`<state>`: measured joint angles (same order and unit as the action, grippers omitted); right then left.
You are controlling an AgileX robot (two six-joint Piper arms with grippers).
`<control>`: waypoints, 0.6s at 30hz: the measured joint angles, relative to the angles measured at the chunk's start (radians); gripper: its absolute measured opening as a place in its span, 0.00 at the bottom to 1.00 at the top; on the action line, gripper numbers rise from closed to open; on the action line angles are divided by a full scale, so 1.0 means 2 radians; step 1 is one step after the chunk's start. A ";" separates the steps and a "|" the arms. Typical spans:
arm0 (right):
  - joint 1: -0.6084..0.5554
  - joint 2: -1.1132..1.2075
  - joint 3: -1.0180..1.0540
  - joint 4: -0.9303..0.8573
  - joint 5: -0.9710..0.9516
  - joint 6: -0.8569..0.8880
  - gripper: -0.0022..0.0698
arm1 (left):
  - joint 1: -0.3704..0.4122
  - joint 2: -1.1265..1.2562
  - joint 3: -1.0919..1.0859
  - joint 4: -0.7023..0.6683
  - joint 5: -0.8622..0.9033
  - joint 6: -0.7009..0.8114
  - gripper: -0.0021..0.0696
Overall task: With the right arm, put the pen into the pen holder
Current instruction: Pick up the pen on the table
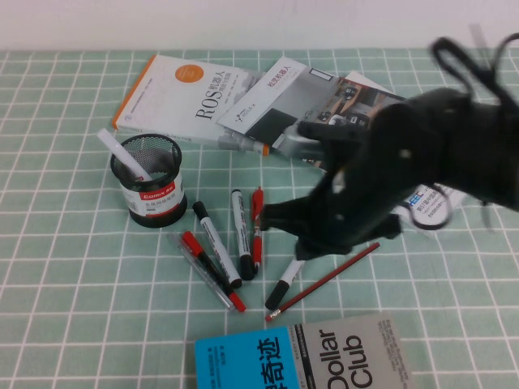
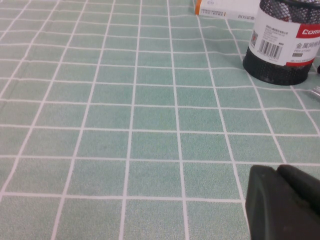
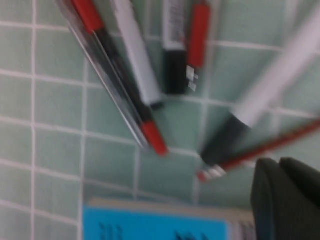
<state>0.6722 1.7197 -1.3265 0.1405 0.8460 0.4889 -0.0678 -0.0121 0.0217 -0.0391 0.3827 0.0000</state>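
1. The right gripper [image 1: 302, 235] hangs low over the cluster of markers at mid-table, its dark bulk covering the upper end of one pen. Its claw is shut, and it grips nothing.
2. The pen [image 1: 285, 285] beneath it lies on the green checked cloth [image 1: 65, 243], black cap pointing toward the near edge, its barrel running up under the gripper. A thin red pencil [image 1: 324, 280] lies just beside it, slanting the same way.
3. Two more black-capped markers [image 1: 216, 243] and a red-capped marker [image 1: 257, 227] lie to the left of that pen, with a clear red-tipped pen [image 1: 209, 271] crossing below them.
4. The pen holder [image 1: 148, 191] stands upright to the left of the markers, apart from them, with a white strip leaning inside it.
5. Books [image 1: 190, 97] lie behind the holder; a blue and grey book [image 1: 300, 361] sits at the near edge.
6. The left gripper [image 2: 283, 204] sits low over bare cloth, the holder well ahead of it; its claw is shut on nothing.
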 joint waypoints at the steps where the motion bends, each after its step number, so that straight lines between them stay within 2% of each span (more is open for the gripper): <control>1: 0.004 0.016 -0.015 0.000 0.001 0.007 0.01 | 0.000 0.000 0.000 0.000 0.000 0.000 0.02; 10: 0.009 0.109 -0.096 -0.010 0.045 0.075 0.14 | 0.000 0.000 0.000 0.000 0.000 0.000 0.02; 18: 0.009 0.142 -0.113 -0.012 0.052 0.109 0.33 | 0.000 0.000 0.000 0.000 0.000 0.000 0.02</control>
<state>0.6896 2.0041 -1.5529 0.1174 0.9505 0.7060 -0.0678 -0.0121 0.0217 -0.0391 0.3827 0.0000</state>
